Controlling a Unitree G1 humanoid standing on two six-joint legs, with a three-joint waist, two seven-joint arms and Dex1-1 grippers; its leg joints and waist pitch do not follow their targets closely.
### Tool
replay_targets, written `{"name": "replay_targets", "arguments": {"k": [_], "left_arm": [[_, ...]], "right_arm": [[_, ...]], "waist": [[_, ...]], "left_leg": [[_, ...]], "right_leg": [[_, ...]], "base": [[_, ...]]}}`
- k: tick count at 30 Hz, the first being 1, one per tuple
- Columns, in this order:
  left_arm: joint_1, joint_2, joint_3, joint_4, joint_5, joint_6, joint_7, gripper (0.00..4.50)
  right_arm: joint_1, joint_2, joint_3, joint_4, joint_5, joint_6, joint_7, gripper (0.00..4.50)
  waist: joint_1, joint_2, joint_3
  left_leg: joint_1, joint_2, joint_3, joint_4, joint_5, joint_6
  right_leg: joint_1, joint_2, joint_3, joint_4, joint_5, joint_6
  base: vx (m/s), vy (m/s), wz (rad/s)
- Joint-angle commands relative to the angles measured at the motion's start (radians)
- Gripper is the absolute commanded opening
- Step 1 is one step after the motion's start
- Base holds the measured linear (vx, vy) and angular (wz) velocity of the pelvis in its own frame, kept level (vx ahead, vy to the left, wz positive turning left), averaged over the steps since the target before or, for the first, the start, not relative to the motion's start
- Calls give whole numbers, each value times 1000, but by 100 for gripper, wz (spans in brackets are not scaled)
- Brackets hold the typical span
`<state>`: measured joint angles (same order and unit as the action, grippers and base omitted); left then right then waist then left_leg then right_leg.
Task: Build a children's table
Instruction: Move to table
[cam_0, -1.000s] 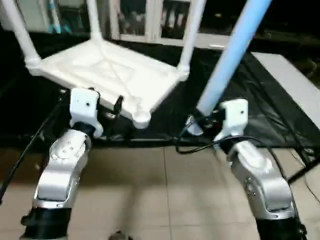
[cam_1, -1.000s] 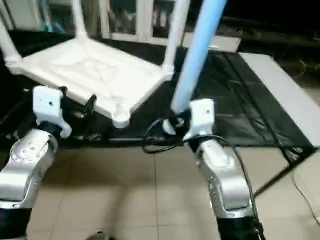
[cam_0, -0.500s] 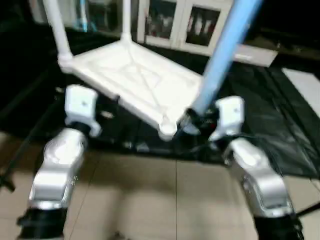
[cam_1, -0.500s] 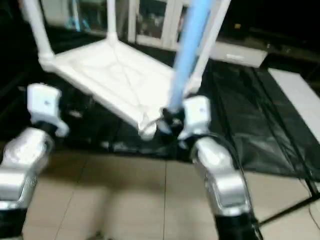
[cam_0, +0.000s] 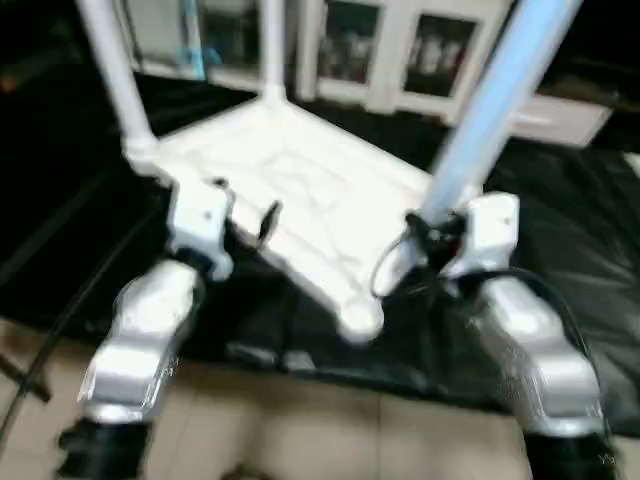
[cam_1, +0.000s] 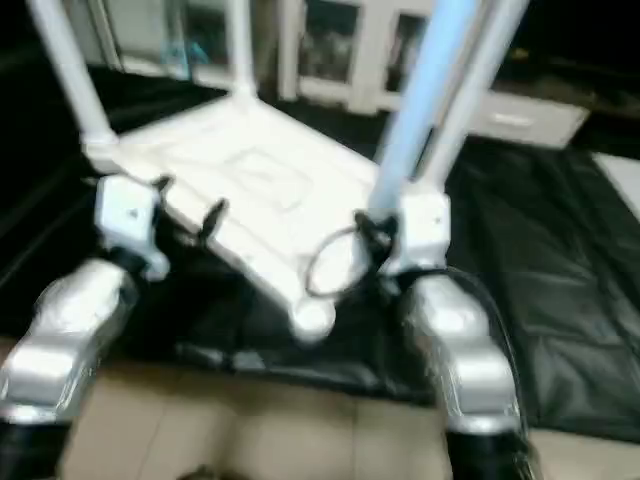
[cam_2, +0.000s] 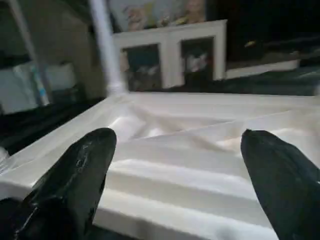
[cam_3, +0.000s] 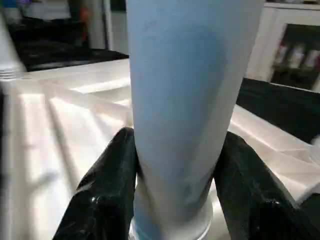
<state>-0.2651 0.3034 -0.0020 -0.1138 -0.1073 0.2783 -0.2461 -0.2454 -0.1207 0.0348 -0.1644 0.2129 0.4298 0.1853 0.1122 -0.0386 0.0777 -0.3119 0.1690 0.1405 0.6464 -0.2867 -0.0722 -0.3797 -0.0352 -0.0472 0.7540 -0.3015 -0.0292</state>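
Note:
The children's table top lies upside down on a black-covered surface, ribbed underside up. White legs stand in its far sockets, and another stands at the right. The near corner socket holds nothing. My right gripper is shut on the lower end of a long pale leg, tilted up to the right over the top's right part. In the right wrist view both fingers press that leg. My left gripper is open at the top's left edge; its fingers point in over the rim.
Black sheeting covers the surface around the table top and ends at a near edge above the tiled floor. White cabinets with glass doors line the back. A cable loop hangs by my right wrist.
The camera has shifted. My right gripper has carried the leg's lower end from beside the near corner to over the top's right part. The left gripper stands closer to the top's edge.

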Motion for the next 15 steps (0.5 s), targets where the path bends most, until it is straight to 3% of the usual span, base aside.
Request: {"name": "replay_targets", "arguments": {"k": [1, 2, 3, 4, 5, 6, 7, 8, 9, 10, 11, 12, 13, 14, 15], "left_arm": [[-5, -21, -42, -10, 2, 1, -22, 450], [-3, -20, -43, -9, 1, -2, -26, 450], [3, -20, -46, -8, -11, -14, -46, 450], [3, -20, -46, -8, -11, -14, -46, 450], [19, -31, -34, -15, -64, -36, -89, 450], [36, -25, -25, -24, -112, -33, -141, 450], [42, -22, -23, -27, -126, -31, -157, 450], [78, 26, -21, -30, -167, -74, -268, 450], [81, 29, -21, -30, -170, -77, -275, 450], [95, 54, -18, -30, -183, -95, -323, 450], [120, 116, -13, -38, -215, -103, -433, 450], [129, 143, -8, -46, -235, -86, -478, 450], [137, 174, -3, -56, -258, -66, -530, 450], [145, 214, 3, -69, -287, -36, -596, 450], [152, 252, 0, -79, -305, -8, -646, 450]], "right_arm": [[7, -35, -62, -30, 6, 0, -11, 184], [8, -36, -64, -32, 5, -1, -10, 184], [11, -38, -63, -38, 4, 0, -2, 184], [11, -38, -63, -38, 4, 0, -2, 184], [15, -38, -62, -46, 6, 5, 1, 184], [17, -38, -60, -52, 13, 9, 10, 184], [18, -38, -60, -54, 15, 10, 13, 184], [20, -52, -48, -61, 25, 18, 44, 184], [20, -53, -47, -61, 25, 18, 47, 184], [21, -59, -46, -65, 40, 25, 64, 184], [21, -81, -46, -74, 79, 48, 114, 184], [21, -94, -48, -78, 99, 62, 139, 184], [23, -116, -47, -84, 115, 76, 174, 184], [27, -149, -43, -90, 132, 89, 224, 184], [31, -174, -46, -95, 148, 99, 263, 184]], "waist": [[-36, 40, -67], [-45, 24, -71], [-51, -1, -69], [-56, -4, -66], [-11, -75, -105], [0, -64, -107], [-9, -67, -109], [-14, -54, -108], [-17, -37, -102], [-28, -8, -98], [-56, 39, -95], [-59, 42, -94], [-57, 23, -94], [-51, 14, -88], [-40, 11, -80]], "left_leg": [[134, 167, -19, -158, -9, -100], [131, 148, -25, -157, 32, -63], [125, 85, -23, -149, 67, 38], [108, 33, 16, -132, 21, 76], [-54, -88, 36, 31, -105, 155], [-108, -34, -26, 76, 35, 119], [-140, -27, -43, 73, 115, 95], [-153, -11, -61, 21, 266, 78], [-149, -2, -65, -19, 370, 82], [-127, -2, -58, -74, 526, 82], [-59, 48, -95, -49, 809, 138], [-46, 81, -112, -57, 803, 163], [-21, 98, -107, -57, 689, 175], [-47, 59, -76, -62, 569, 154], [-59, 45, -58, -70, 481, 122]], "right_leg": [[-99, -49, -40, -8, 46, 1], [-90, -55, -46, -21, 105, -6], [-82, -76, -37, -85, 221, -34], [-55, -89, -26, -136, 255, -62], [174, -214, 160, -194, 266, -260], [190, -255, 173, -172, 575, -383], [197, -236, 159, -126, 841, -401], [181, -198, 112, -72, 1318, -375], [153, -167, 77, -57, 1411, -328], [115, -102, 25, -47, 1358, -250], [32, -21, -26, -52, 739, -79], [23, -43, -9, -73, 512, -49], [4, -76, 24, -114, 319, -43], [35, -86, 32, -132, 333, -88], [40, -87, 34, -142, 331, -104]], "base": [[204, 60, -48], [191, 26, -41], [191, 26, -41], [225, -24, -11], [248, -3, 7], [248, -3, 7], [172, 19, -4], [0, 0, 0], [0, 0, 0], [-186, -31, -21], [-95, -7, -24], [-95, -7, -24], [0, 0, 0], [0, 0, 0], [0, 0, 0]]}}
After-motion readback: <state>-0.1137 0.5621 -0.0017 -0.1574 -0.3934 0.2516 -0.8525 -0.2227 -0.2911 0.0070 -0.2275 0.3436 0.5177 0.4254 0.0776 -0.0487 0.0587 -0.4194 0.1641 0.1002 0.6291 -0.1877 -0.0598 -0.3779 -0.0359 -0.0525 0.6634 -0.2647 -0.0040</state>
